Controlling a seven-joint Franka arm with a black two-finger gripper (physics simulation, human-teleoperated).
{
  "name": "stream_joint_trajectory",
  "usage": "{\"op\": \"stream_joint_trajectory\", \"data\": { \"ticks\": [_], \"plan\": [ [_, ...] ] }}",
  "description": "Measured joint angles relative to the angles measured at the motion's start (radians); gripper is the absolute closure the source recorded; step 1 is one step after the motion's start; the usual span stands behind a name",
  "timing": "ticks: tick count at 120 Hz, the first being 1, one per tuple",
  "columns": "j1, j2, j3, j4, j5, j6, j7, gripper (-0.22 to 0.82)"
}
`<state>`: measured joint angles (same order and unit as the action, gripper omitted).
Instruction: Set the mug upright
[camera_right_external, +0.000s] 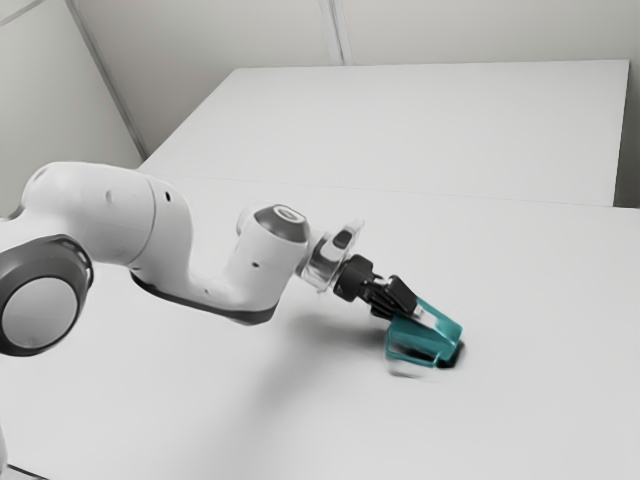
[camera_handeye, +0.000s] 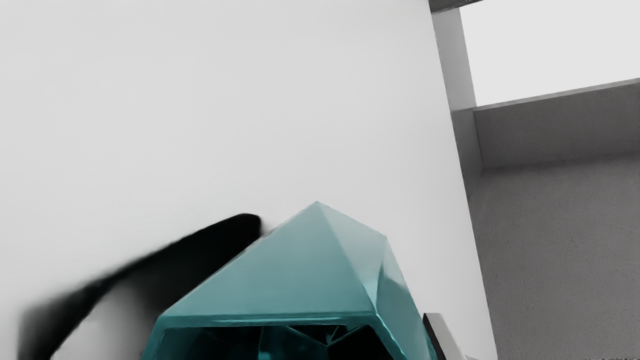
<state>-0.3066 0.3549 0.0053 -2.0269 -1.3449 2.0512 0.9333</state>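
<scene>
Right of centre in the exterior view, I have the teal mug (camera_right_external: 424, 344) tilted at the tip of my pincer (camera_right_external: 420, 317), low by the worktop (camera_right_external: 540, 270), its dark mouth facing back toward the hand. I can't tell from here whether the pincer is clenched on the mug or released.

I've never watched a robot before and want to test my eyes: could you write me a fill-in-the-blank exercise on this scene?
1. The faceted mug is colored ____.
2. The robot arm reaches in from the exterior view's ____.
3. The gripper at the mug is mostly ____.
4. The dark shape beside the mug on the white table is a ____.

Missing words: teal; left; black; shadow.
</scene>
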Motion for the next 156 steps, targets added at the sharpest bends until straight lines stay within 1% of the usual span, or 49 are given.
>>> {"op": "stream_joint_trajectory", "data": {
  "ticks": [17, 33, 51, 67, 87, 108, 134, 156],
  "plan": [
    [0.001, -0.052, 0.001, -0.002, 0.009, 0.001, -0.001, 0.76],
    [0.015, -0.135, 0.001, -0.005, 0.076, 0.009, -0.011, 0.77],
    [0.064, -0.228, 0.001, -0.003, 0.329, 0.016, -0.056, 0.77],
    [0.123, -0.270, -0.008, 0.000, 0.602, 0.020, -0.126, 0.77],
    [0.190, -0.281, -0.038, 0.011, 0.889, 0.039, -0.222, 0.78],
    [0.230, -0.279, -0.049, 0.009, 1.106, 0.067, -0.317, 0.78],
    [0.256, -0.276, -0.050, 0.001, 1.254, 0.078, -0.411, 0.78],
    [0.270, -0.251, -0.050, -0.012, 1.318, 0.109, -0.470, 0.78]
  ]
}}
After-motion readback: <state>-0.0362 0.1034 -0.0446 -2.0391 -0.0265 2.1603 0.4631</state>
